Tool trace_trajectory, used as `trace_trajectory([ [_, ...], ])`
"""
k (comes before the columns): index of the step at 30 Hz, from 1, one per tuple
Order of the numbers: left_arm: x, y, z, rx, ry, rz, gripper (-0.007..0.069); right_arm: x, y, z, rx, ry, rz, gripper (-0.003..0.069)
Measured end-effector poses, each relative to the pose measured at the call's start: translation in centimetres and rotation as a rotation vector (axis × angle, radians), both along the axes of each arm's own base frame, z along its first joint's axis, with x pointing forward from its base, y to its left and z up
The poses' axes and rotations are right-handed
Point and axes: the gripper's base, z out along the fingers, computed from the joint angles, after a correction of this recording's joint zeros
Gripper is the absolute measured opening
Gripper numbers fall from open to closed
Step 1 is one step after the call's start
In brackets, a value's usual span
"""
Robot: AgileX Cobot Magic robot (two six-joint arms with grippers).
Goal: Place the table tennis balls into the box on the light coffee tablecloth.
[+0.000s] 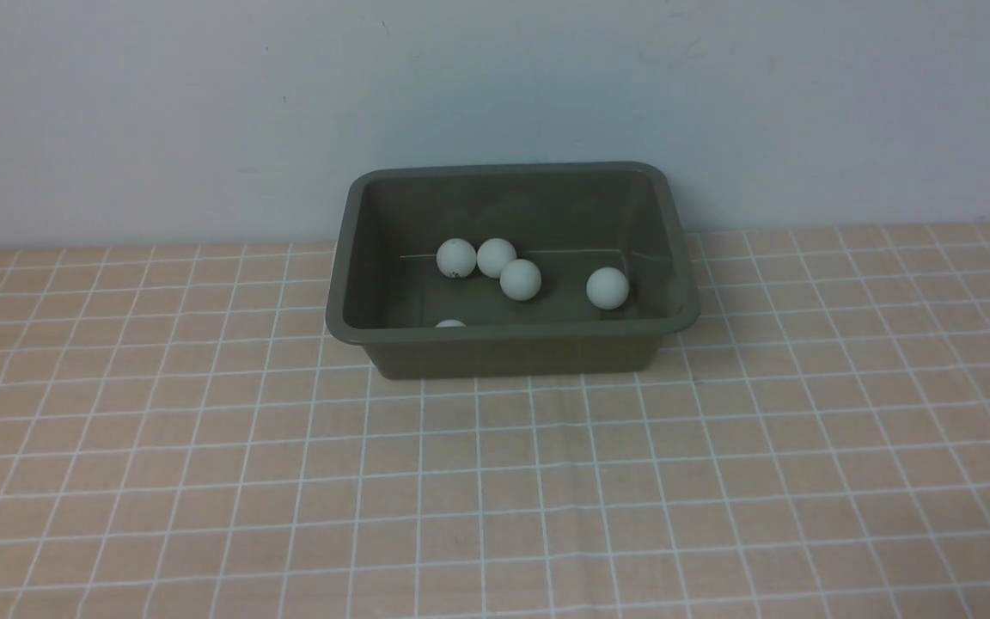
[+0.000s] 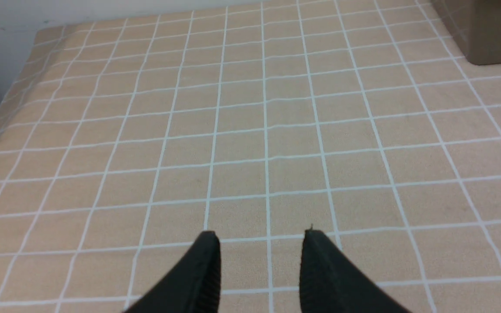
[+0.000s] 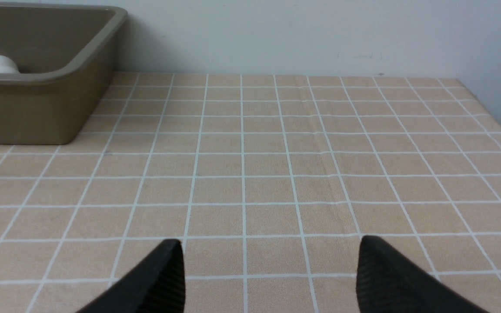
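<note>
Balls (image 1: 521, 279): five visible inside box (image 1: 512, 340) (sixth perhaps hidden behind near wall).
Left gripper (image 2: 261, 237): parted, empty.
Right gripper (image 3: 270, 248): wide, empty.
Risk: miscounting, stopping short.

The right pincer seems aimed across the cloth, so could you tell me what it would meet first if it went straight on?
Probably nothing soon: the open right pincer faces bare tablecloth, then the wall. The box sits off to one side, though depth is unclear.
</note>
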Motion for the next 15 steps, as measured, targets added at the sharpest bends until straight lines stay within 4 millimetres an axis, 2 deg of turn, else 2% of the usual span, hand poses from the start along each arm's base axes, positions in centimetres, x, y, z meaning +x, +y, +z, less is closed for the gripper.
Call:
trace_trajectory([
  [5, 0.01, 0.04, -1.08, 0.002, -0.012, 0.004, 0.0204, 0.0, 0.0, -0.01, 0.0, 0.001, 0.0, 0.0483],
  [15, 0.07, 0.03, -0.97, -0.012, -0.044, 0.009, 0.0204, 0.0, 0.0, -0.01, 0.0, 0.001, 0.0, 0.0483],
])
